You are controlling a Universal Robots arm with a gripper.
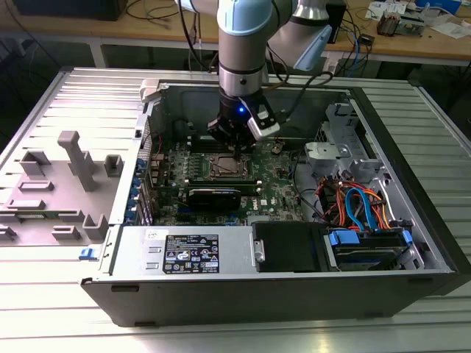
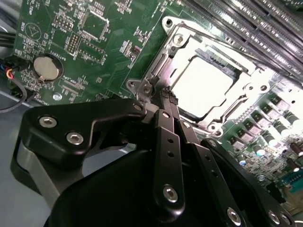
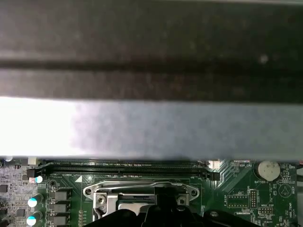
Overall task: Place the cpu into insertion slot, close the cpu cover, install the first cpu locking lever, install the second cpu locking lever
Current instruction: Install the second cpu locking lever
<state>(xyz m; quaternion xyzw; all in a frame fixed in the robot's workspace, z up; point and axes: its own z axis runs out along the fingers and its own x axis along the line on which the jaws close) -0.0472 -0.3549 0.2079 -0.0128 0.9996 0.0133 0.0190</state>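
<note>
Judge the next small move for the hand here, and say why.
Probably a short, gentle press down on the wire lever end at the socket corner. In the second wrist view the cpu lies under the lowered cpu cover, and the hand, its tips shut together, sits right beside that lever end. Whether the lever is latched cannot be told.

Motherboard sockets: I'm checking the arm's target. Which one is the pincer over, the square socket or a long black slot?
The square silver-rimmed insertion slot, with the cpu in it. The pincer sits at its edge; the long slots lie beyond.
</note>
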